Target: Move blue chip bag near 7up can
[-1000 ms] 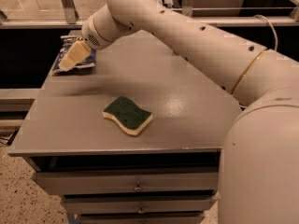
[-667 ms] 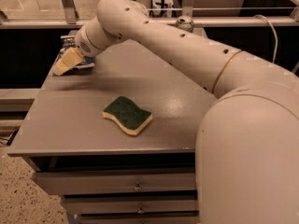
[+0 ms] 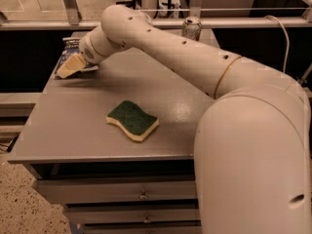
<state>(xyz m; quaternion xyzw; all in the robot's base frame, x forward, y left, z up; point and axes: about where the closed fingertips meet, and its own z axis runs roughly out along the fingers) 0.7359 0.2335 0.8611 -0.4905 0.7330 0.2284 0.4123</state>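
**Claw at the bag, far-left corner of the worktop**

I see the blue bag point(image 3: 65, 56) lying at the far-left corner of the worktop point(image 3: 68, 121). Only a part of it shows: dark navy, crinkled, with a pale edge at the top. The rest is hidden behind the claw point(image 3: 68, 67). The claw is low over the bag and seems to touch it. I cannot tell how far the claw is open, or if it has hold of the bag.

The can point(image 3: 191, 28) stands upright at the far edge, well apart from the bag, on the other side of the arm point(image 3: 165, 48). A green sponge point(image 3: 132, 120) lies near the middle. The drawers point(image 3: 141, 191) under the worktop are closed, so their inside is hidden.
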